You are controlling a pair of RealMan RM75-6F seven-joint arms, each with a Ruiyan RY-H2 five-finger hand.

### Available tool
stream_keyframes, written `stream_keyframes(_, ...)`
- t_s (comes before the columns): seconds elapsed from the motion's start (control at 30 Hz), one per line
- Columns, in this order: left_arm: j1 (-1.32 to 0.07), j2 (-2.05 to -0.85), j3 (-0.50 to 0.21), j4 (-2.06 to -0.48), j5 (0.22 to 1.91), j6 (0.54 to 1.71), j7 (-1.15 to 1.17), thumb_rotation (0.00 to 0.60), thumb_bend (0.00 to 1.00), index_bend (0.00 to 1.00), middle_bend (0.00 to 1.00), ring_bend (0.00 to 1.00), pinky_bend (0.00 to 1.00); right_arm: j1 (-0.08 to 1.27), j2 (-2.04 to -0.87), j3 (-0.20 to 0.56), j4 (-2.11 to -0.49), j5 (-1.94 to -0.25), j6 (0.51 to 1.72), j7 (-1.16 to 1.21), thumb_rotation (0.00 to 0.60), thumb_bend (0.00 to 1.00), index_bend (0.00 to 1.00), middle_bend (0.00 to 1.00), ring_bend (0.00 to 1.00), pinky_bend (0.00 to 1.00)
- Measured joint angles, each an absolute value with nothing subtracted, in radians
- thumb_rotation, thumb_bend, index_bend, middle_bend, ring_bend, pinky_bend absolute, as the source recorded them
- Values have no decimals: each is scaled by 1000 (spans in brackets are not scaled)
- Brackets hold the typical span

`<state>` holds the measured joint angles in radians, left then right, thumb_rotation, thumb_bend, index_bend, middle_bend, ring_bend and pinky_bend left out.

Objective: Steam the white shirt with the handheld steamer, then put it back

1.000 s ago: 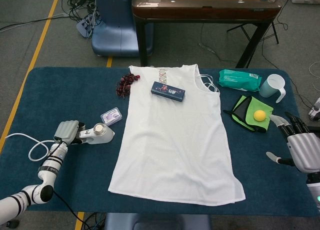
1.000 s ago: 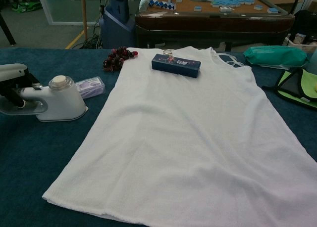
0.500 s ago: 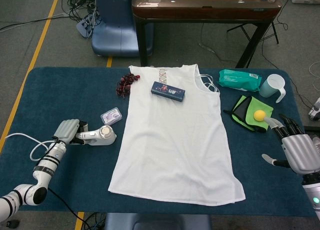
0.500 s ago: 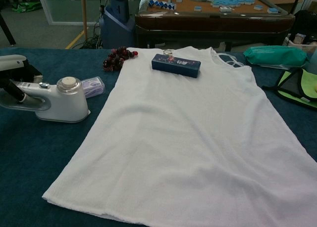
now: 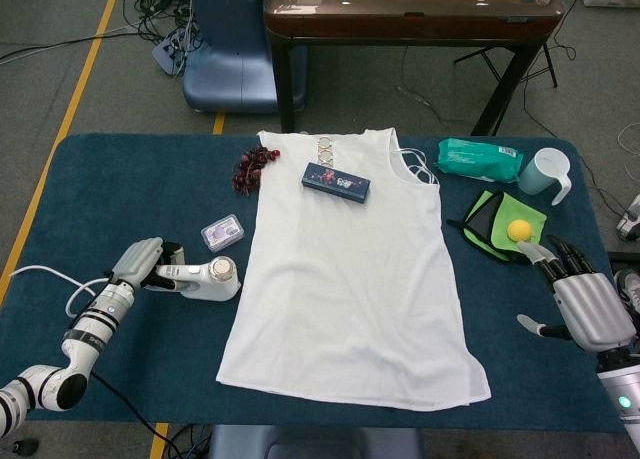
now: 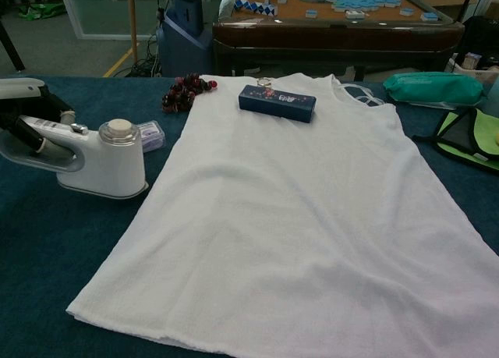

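I have the left hand [image 5: 137, 262] wrapped around the handle of the handheld steamer [image 6: 93, 157], whose flat base sits just beside the left edge of the white shirt [image 5: 350, 269], not yet on it. The right hand [image 5: 585, 304] hangs at the right edge of the surface [image 5: 130, 169] with fingers spread, holding nothing. I judge the steamer rigid, smooth plastic, probably front-heavy at its head, so the handle loop is the right place to hold; its cord trails off behind my left arm and may drag. The shirt is thin and limp, lying flat, and I expect it to bunch if the base pushes sideways. I count 1 steamer, 1 shirt, 1 dark blue box [image 5: 336, 182] lying on the shirt's collar, and 1 small clear case [image 5: 222, 232] near the steamer.
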<state>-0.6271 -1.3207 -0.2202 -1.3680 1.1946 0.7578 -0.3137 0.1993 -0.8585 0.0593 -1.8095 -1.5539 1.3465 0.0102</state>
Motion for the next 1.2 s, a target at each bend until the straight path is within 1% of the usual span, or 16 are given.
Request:
stream_keyframes(0.33, -629, -1276, -235, -1432, 1224, 744, -441, 600, 185, 897, 686, 564, 567, 201, -862, 54, -1808, -1557, 1342, 13, 600, 16, 0, 179, 41, 96)
stream_keyframes(0.6, -625, -1268, -242, -1467, 1252, 753, -544, 600, 185, 894, 686, 565, 567, 202, -866, 43, -1804, -1565, 1330, 22, 600, 17, 0, 179, 41, 96)
stream_keyframes(0.8, -621, -1290, -236, -1475, 1309, 798, -591, 600, 185, 893, 687, 565, 567, 212, -878, 29, -1797, -1582, 1301, 28, 600, 17, 0, 179, 41, 95)
stream_keyframes(1.0, -623, -1349, -230, -1456, 1336, 859, -588, 600, 185, 893, 687, 565, 567, 238, -906, 9, -1783, -1606, 1243, 35, 600, 16, 0, 179, 41, 96)
stream_keyframes(1.07, -628, -1370, -228, -1449, 1342, 870, -579, 600, 185, 893, 687, 565, 567, 249, -915, 2, -1780, -1613, 1216, 34, 600, 32, 0, 179, 41, 96)
stream_keyframes(1.2, -643, -1402, -224, -1437, 1347, 879, -550, 600, 185, 893, 687, 565, 567, 285, -939, -18, -1776, -1626, 1132, 33, 600, 116, 0, 179, 41, 96)
